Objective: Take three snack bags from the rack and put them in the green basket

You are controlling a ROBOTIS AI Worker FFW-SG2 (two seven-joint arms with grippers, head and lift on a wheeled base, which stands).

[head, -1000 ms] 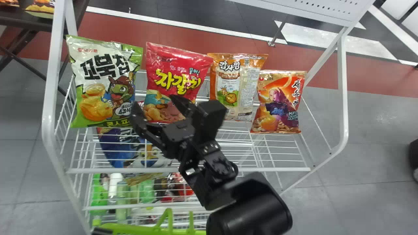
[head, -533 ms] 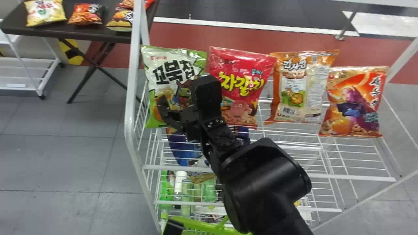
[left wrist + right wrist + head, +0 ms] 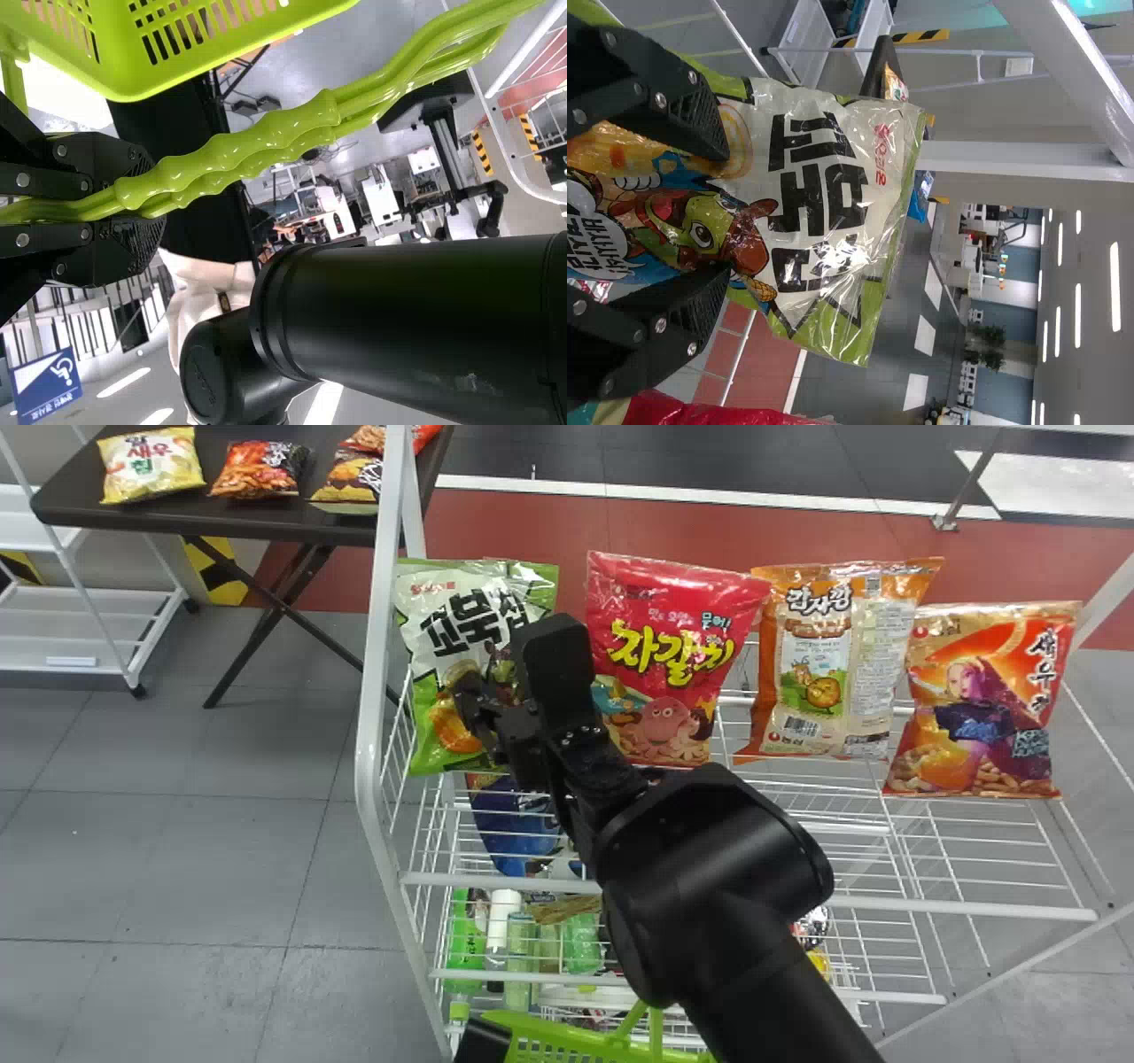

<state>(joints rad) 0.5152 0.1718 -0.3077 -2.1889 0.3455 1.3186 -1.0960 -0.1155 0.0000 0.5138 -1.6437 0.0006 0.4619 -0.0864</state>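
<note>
1. Right end effector (image 3: 726,211): fingers apart astride the green-and-white bag (image 3: 819,195), upright on the rack (image 3: 957,908), likely for a side pinch.
2. Left end effector (image 3: 146,204) clamps the handles (image 3: 257,137) of the green basket (image 3: 124,80), presumably steadying it.

White tube-and-wire metal rack (image 3: 367,735): smooth, satin finish. Green-and-white printed snack bag (image 3: 443,620) on rack: glossy, creased film. Lime-green perforated basket (image 3: 133,81) near rack: smooth, shiny plastic.
</note>
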